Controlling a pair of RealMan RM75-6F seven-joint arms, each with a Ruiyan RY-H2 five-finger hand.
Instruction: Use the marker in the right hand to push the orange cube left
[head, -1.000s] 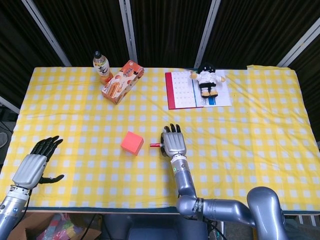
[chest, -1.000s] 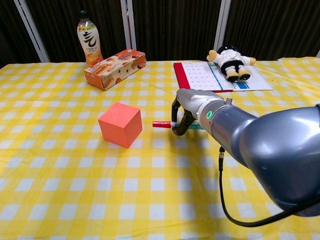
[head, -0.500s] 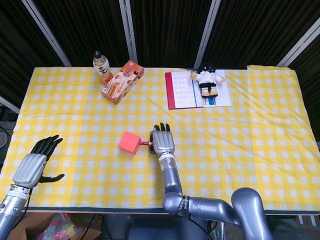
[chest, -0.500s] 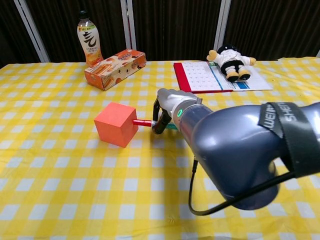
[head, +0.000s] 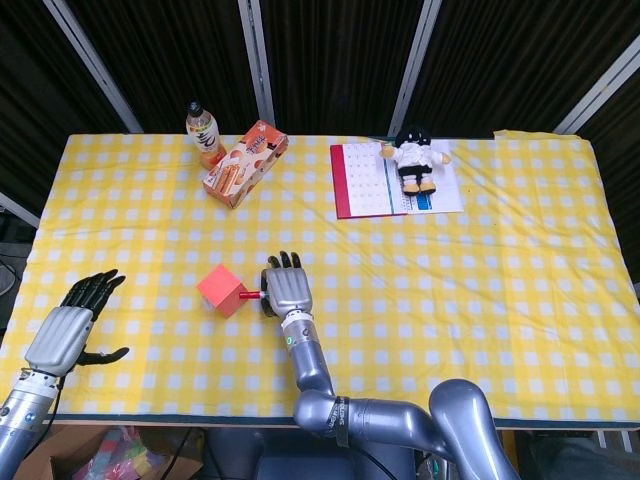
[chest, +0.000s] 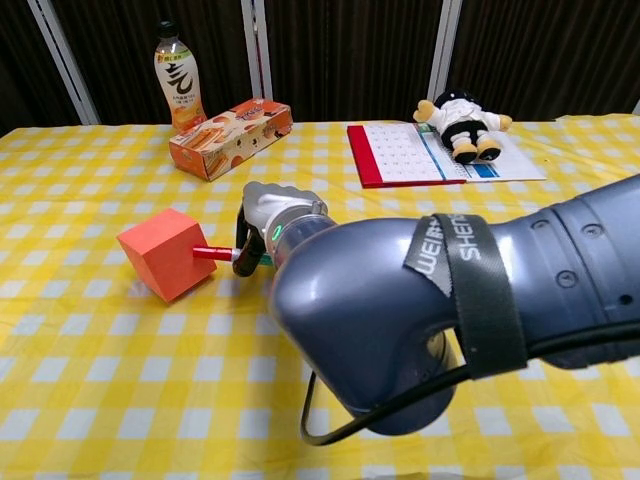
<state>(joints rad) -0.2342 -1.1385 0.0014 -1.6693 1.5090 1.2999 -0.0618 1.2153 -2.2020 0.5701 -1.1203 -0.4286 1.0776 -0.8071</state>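
The orange cube sits on the yellow checked cloth, left of centre, turned a little. My right hand grips a marker with a red cap, held level and pointing left. The cap's tip touches the cube's right face. My left hand hovers open at the table's front left corner, well away from the cube, and shows only in the head view.
At the back left stand a drink bottle and an orange snack box. A calendar with a plush toy on it lies at the back right. My right forearm fills the chest view's front.
My right hand has swept left with the marker. The cap met the cube and slid it left by about a cube's width, turning it slightly. The left hand stayed put.
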